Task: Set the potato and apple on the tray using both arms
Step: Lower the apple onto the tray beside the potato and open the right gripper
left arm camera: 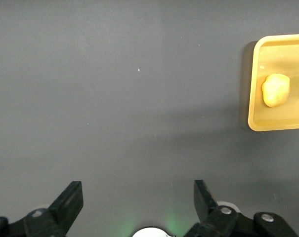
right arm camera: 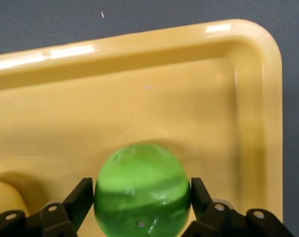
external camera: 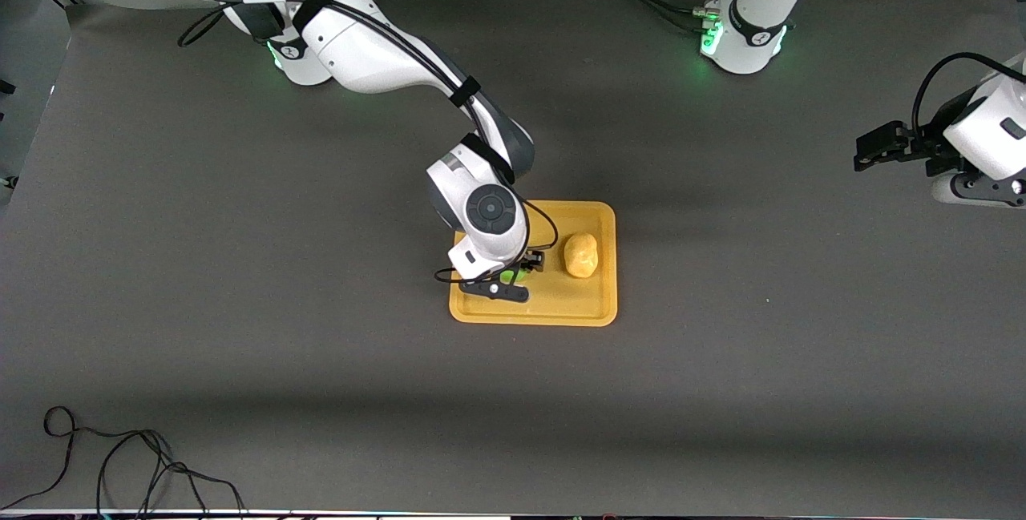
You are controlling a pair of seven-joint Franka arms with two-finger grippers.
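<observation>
With the potato (external camera: 581, 255) already on the tray (external camera: 597, 313) and the left hand (left arm camera: 138, 207) spread wide, waiting over bare surface, the apple (right arm camera: 142, 190) (low on the tray, between the right hand's (right arm camera: 142, 202) fingers, grip unclear) could roll toward the rim if nudged.

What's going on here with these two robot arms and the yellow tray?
The right gripper is down on the tray with the green apple between its fingers, which sit close on either side of it, seemingly in the middle of setting it down. The potato already lies on the tray beside the apple, toward the left arm's end. The left gripper hangs open over bare table, waiting.
</observation>
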